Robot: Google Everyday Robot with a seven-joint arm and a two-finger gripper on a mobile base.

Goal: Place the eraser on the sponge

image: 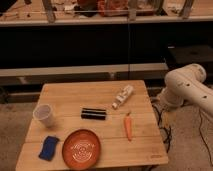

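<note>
arm (187,85): white, smooth rounded shells | bulbous joints | pincer: out of frame

I have a light wooden table (70,95) on my feed, its boards running left to right. Toward the far right a small white bottle (123,96) lies on its side at an angle. The black eraser (93,114) lies flat near mid-table, its long side across. By the left edge a clear plastic cup (44,115) stands upright. Along the near edge the blue sponge (49,148) lies just beside an orange-red plate (81,149), not touching it. A carrot (128,127) lies right of the eraser, thin end toward the near edge. The gripper is outside my view; only the white arm (187,87) shows off the table's right side
</note>
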